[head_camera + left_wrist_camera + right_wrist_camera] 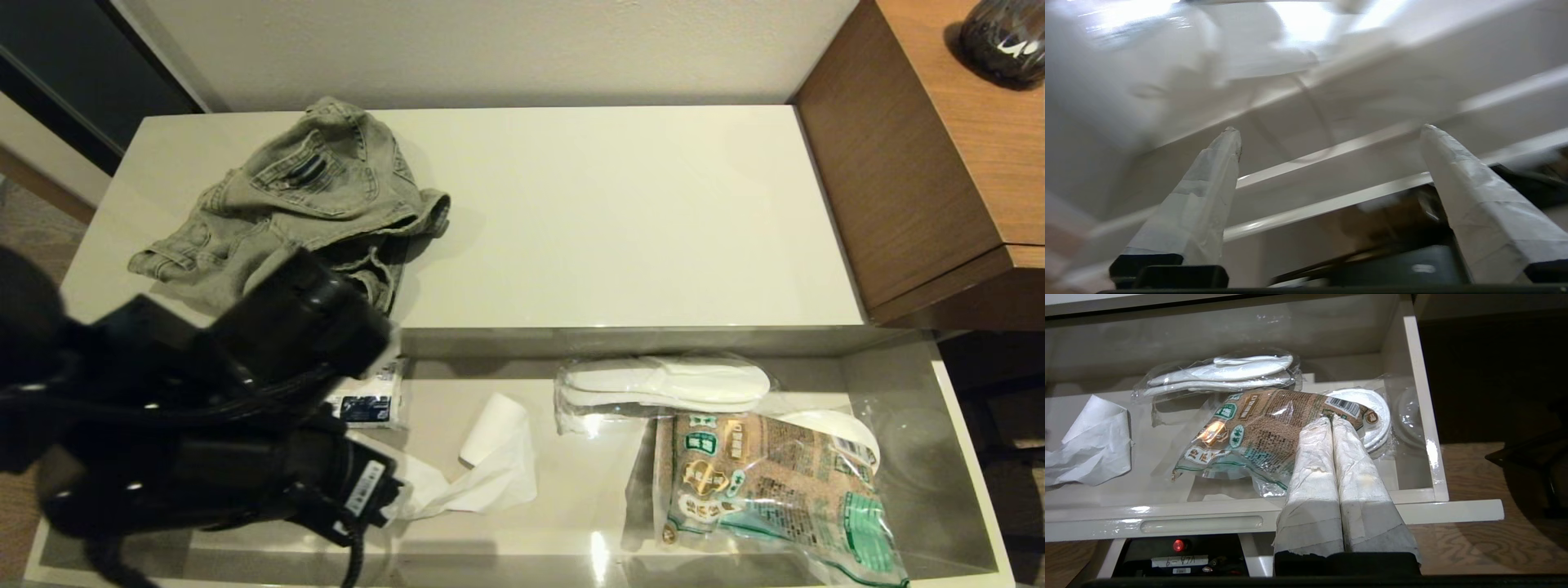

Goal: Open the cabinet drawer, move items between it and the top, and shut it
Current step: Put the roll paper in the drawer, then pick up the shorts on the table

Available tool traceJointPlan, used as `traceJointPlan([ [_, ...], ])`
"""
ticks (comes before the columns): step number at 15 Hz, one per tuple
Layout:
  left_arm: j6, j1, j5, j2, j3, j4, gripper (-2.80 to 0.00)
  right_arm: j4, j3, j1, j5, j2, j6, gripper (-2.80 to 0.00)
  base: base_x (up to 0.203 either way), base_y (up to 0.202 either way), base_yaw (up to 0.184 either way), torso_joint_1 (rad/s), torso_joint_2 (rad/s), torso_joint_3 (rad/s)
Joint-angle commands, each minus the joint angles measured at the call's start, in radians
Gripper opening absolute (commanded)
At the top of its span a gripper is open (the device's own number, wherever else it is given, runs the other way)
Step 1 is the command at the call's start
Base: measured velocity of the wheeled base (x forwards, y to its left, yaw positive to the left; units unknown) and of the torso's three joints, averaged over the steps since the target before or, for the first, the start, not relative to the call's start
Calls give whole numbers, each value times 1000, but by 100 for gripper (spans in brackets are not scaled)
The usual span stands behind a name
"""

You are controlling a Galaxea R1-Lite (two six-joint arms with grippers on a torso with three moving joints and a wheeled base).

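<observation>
The cabinet drawer (571,498) stands pulled out below the cream-white top (620,220). The grey-green denim garment (302,196) lies crumpled on the top's left part. The white paper roll (494,445) with its trailing sheet lies on the drawer floor, left of centre, and also shows in the right wrist view (1094,445). My left arm (269,384) hangs over the drawer's left end, hiding its fingers from the head. The left gripper (1329,128) is open and empty. My right gripper (1331,418) is shut and empty, in front of the drawer's right part, by a front slot (1202,524).
In the drawer's right half lie white slippers in a clear bag (661,388), a green-and-brown printed packet (767,490) and round white discs in plastic (841,433). A small blue-and-white pack (371,400) sits by my left arm. The brown wood-grain desk (939,163) rises at the right.
</observation>
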Motion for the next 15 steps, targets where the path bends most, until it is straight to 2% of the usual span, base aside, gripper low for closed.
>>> traceJointPlan([
  [1,49,66,76,-275,75,12,0,0,2,0,0,1,0,-280,0,0,0,0,0,0],
  [3,160,144,118,-382,92,24,0,-2,1,0,0,1,0,-280,0,0,0,0,0,0],
  [5,277,213,136,-484,56,30,0,-2,0,0,0,1,0,-280,0,0,0,0,0,0],
  [6,302,241,150,-504,10,37,0,0,1,0,0,1,0,-280,0,0,0,0,0,0],
  [9,311,325,168,-522,-110,75,0,-2,2,0,0,1,0,-280,0,0,0,0,0,0],
  [12,306,502,157,-501,-205,72,0,0,0,0,0,1,0,-280,0,0,0,0,0,0],
  [15,274,524,155,-439,-228,64,0,-1,1,0,0,1,0,-280,0,0,0,0,0,0],
])
